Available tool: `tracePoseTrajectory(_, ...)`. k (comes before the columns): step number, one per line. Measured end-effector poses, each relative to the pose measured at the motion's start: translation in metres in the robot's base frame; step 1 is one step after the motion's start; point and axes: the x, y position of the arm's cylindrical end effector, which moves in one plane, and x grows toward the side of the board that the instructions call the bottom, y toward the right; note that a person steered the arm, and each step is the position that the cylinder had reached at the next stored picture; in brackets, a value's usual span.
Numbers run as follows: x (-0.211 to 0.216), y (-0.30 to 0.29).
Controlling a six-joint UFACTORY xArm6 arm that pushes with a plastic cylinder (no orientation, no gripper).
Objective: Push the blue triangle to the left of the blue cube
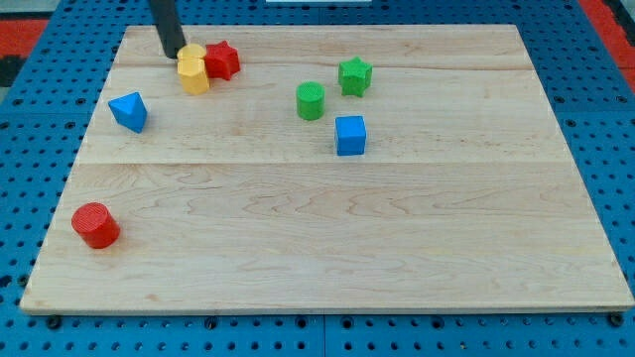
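My tip, a bare rod end with no jaws to open or close, touched the yellow plastic block beside the red star-shaped block, low enough to push. The blue triangular block sat well left of the blue cube. Pale wooden board lay on blue pegboard
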Motion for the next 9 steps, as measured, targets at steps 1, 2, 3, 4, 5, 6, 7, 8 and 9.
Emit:
tracePoseTrajectory(1,0.022,-0.095)
tracePoseTrajectory(2,0.092,-0.081)
tracePoseTrajectory(3,0.131,0.017)
tracePoseTrajectory(4,0.152,0.119)
tracePoseTrajectory(5,0.171,0.056)
tracePoseTrajectory(6,0.171,0.039)
tracePoseTrajectory(7,0.192,0.095)
tracePoseTrajectory(8,0.251,0.093)
tracePoseTrajectory(9,0.244,-0.020)
